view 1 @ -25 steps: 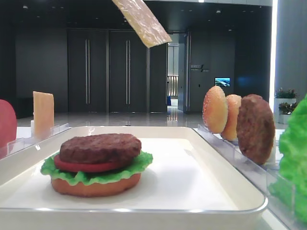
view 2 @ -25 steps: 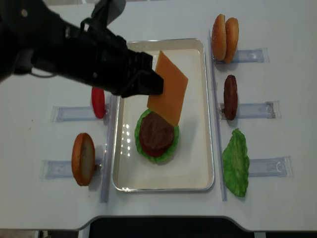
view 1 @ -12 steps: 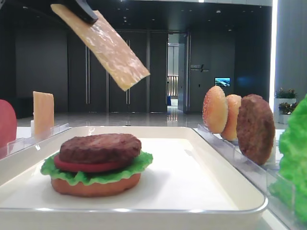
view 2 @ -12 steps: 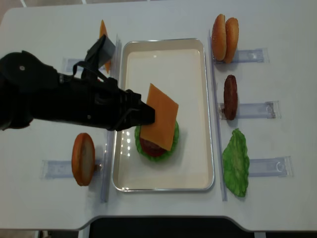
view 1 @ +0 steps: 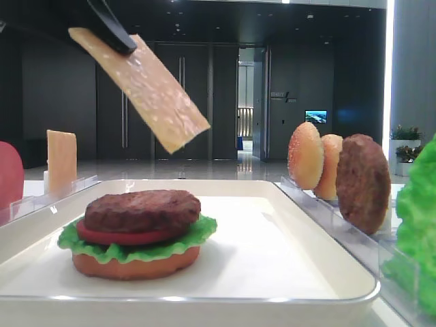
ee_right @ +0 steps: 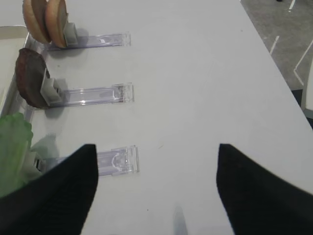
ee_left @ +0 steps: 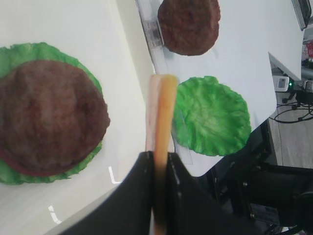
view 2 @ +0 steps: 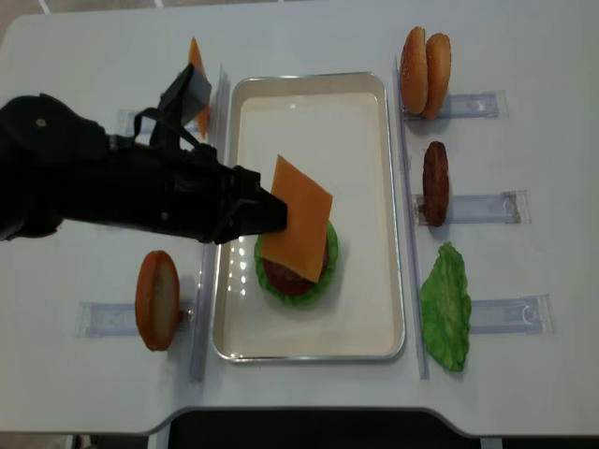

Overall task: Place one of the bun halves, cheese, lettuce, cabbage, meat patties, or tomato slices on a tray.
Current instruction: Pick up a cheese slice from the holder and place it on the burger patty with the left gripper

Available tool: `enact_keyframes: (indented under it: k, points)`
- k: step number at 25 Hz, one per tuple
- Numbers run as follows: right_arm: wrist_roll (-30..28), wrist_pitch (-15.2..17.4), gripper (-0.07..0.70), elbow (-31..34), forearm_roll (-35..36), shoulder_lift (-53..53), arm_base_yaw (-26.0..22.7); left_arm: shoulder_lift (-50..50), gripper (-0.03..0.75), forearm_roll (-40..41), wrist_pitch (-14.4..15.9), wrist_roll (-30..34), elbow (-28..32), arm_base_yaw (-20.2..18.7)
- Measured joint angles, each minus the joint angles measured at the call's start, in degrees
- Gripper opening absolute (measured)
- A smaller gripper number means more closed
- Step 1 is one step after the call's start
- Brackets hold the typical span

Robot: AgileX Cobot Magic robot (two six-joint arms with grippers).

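Note:
My left gripper (view 2: 267, 211) is shut on one edge of the cheese (view 2: 299, 215), a thin pale-orange square slice. It hangs tilted in the air above the stack on the cream-white tray (view 2: 309, 112). The stack is a bun half, lettuce (view 1: 201, 231), a tomato slice and a meat patty (view 1: 142, 208). In the left wrist view the cheese (ee_left: 164, 112) shows edge-on between the black jaws of the left gripper (ee_left: 157, 161), with the patty (ee_left: 49, 115) to its left. The cheese (view 1: 146, 92) does not touch the patty. My right gripper (ee_right: 156, 147) is open over bare table, holding nothing.
Clear racks to the right of the tray hold two bun halves (view 2: 424, 61), a patty (view 2: 435, 182) and a lettuce leaf (view 2: 446, 304). On the left stand another bun half (view 2: 156, 299) and a second cheese slice (view 2: 197, 64). The left arm (view 2: 84, 187) covers the left-middle rack.
The left arm has brought the cheese down and toward the table's front, from high over the tray's middle to just above the stacked patty. The right gripper has not moved.

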Motion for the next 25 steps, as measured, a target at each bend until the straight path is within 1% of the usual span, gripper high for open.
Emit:
enact_keyframes:
  k: [5,10,12,25]
  points:
    - [0.0,0.0,0.486,0.0,0.0,0.0,0.0,3.8,0.032,-1.6,1.2,2.7,0.2,0.0]
    - [0.0,0.0,0.486,0.0,0.0,0.0,0.0,6.1,0.032,-2.0,1.3,4.3,0.2,0.0]
    - [0.0,0.0,0.486,0.0,0.0,0.0,0.0,6.8,0.032,-2.4,1.3,5.1,0.2,0.6]
    - [0.0,0.0,0.486,0.0,0.0,0.0,0.0,7.5,0.032,-2.9,1.5,7.0,0.2,2.3]
